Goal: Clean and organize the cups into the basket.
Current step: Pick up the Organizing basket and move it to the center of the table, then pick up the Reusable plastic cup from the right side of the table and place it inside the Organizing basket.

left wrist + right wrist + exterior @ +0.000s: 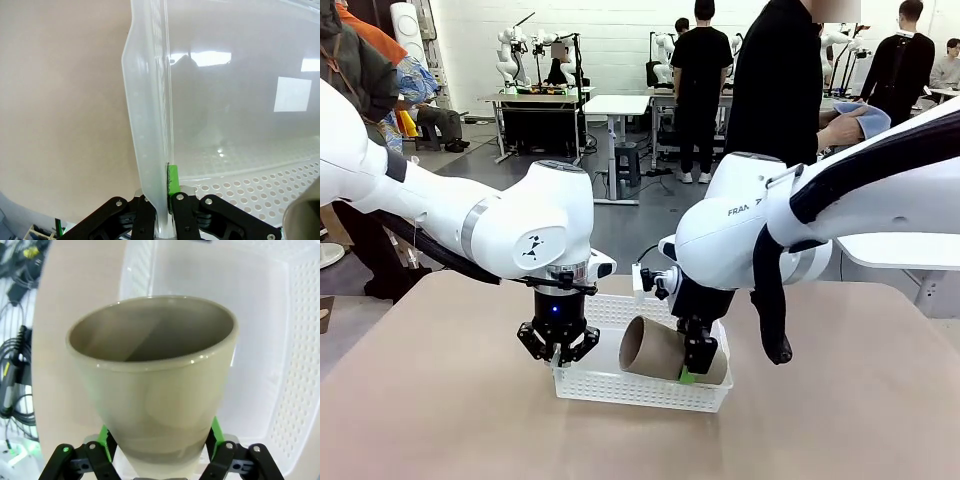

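A white perforated basket (630,387) sits mid-table. My left gripper (559,350) is shut on its left rim; in the left wrist view the thin basket wall (150,125) stands pinched between the fingers of the left gripper (162,195). A tan-brown cup (655,350) lies on its side over the basket, mouth toward picture left, with my right gripper (694,362) shut on its base end. From the right wrist the cup (150,385) shows its open mouth, gripped low by the right gripper (160,442), with the basket (300,340) beneath it.
A person stands at the far side of the table, holding a blue cloth (866,117) in one hand. The tan table (440,420) spreads bare around the basket. Cables (12,365) lie on the floor past the table edge in the right wrist view.
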Robot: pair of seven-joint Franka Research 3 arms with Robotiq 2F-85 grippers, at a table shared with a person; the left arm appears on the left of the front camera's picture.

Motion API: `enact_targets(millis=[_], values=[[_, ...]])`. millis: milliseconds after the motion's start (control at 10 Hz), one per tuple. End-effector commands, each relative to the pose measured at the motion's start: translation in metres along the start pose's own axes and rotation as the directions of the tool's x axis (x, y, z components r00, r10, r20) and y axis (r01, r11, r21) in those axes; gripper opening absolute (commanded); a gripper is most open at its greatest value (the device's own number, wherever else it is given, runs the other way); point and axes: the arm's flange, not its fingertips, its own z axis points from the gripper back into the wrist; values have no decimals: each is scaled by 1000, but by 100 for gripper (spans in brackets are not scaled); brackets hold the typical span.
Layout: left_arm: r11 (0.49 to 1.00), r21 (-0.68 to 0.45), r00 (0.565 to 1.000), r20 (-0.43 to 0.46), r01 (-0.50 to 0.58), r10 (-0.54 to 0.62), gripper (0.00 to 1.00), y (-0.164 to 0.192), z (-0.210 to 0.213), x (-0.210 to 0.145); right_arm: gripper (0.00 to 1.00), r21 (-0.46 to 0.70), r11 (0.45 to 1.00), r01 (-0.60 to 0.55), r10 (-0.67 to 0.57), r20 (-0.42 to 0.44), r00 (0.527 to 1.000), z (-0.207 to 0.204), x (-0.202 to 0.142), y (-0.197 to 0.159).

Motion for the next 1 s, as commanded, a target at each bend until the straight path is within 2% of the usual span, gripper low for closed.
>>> enact_targets(millis=[0, 200, 300, 400, 900], values=[[1000, 3, 1000, -1, 1, -1, 0, 0, -1, 1, 82, 18, 998, 59, -58, -35, 998, -17, 7, -15], [1000, 3, 1000, -1, 1, -1, 0, 0, -1, 1, 82, 43, 995, 87, -86, -31, 996, -30, 8, -25], [1000, 3, 1000, -1, 1, -1, 0, 0, -1, 1, 94, 56, 994, 93, -91, -30, 995, -33, 8, -28], [1000, 3, 1000, -1, 1, -1, 0, 0, -1, 1, 100, 59, 994, 94, -93, -27, 995, -34, 8, -28], [1000, 3, 1000, -1, 1, -1, 0, 0, -1, 1, 100, 52, 994, 91, -91, -6, 996, -35, 7, -27]])
